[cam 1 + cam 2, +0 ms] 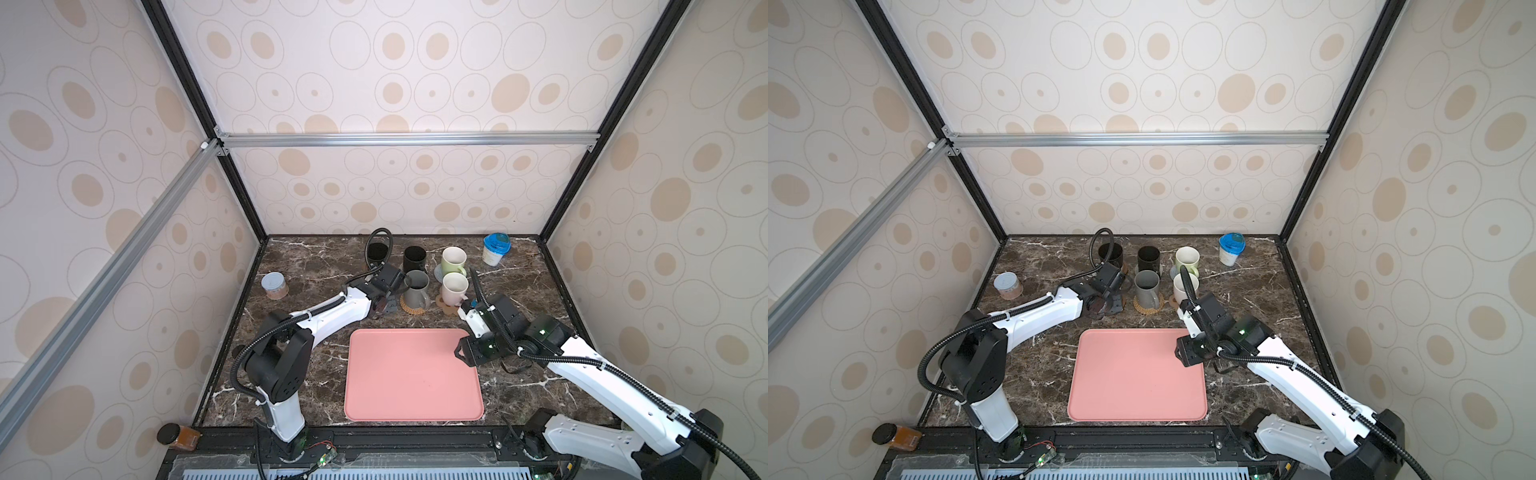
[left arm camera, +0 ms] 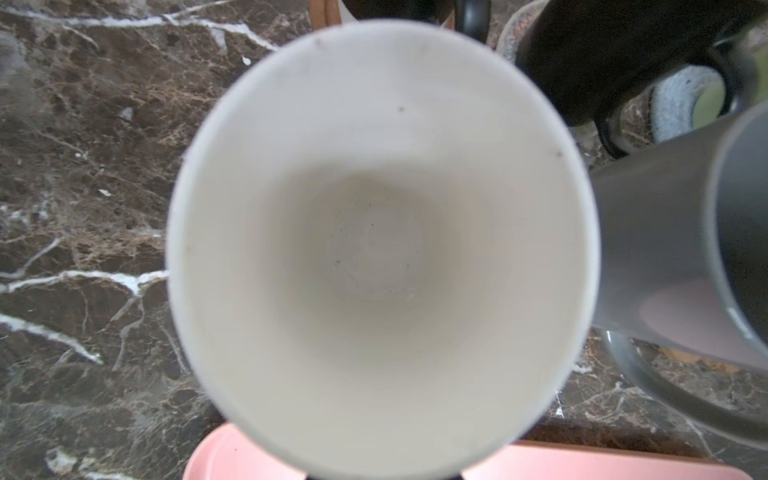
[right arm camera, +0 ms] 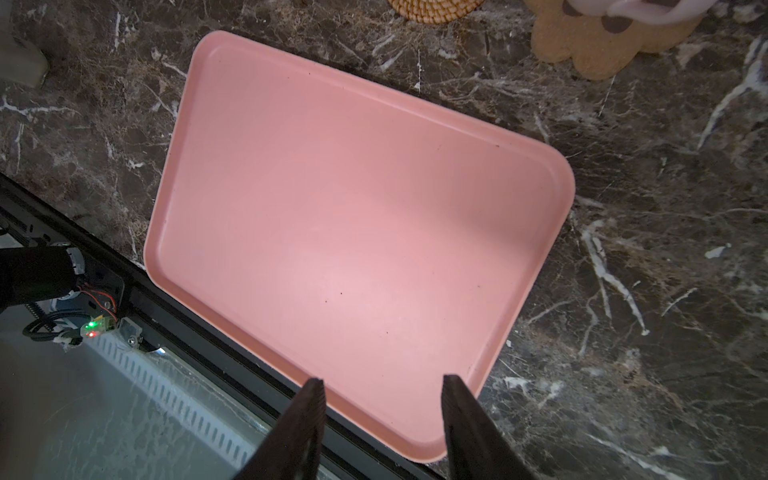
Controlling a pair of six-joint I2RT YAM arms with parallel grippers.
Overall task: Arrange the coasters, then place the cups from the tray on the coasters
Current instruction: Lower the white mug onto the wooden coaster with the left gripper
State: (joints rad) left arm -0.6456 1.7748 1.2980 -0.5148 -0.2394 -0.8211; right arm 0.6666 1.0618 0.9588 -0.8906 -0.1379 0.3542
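**While Left Fingers Clamp a Mug, Right Fingers Hang Apart Over the Tray**

Though its fingers are hidden beneath the rim in the wrist view, the left gripper [image 1: 384, 308] is closed tight on the white-lined mug [image 2: 374, 249]. The mug's pale inside fills that view from above. Whether its base touches the desk cannot be told. It sits just past the far left corner of the tray [image 1: 411, 374], whose pink rim shows under the mug's near side. Just beside it, to the right, the dark grey mug [image 1: 415, 289] stands on a tan rattan coaster [image 1: 413, 309].

The right gripper [image 3: 383, 379] holds nothing. Its two dark fingers [image 3: 307, 415] stand partway apart above the tray's right edge, toward its far corner. The tray lies bare at the desk's near edge.

Past the tray's far right corner, the pale pink mug [image 1: 454, 289] rests on the paw-shaped coaster [image 1: 446, 308]. Behind it, the light green mug [image 1: 453, 259] stands on a grey-blue woven coaster [image 1: 438, 274]. Toward the desk's far edge are one black mug [image 1: 378, 253] and a second black mug [image 1: 414, 258]. A blue-lidded tub [image 1: 494, 249] stands near the far right corner, and a grey-lidded jar [image 1: 275, 286] stands by the left edge.
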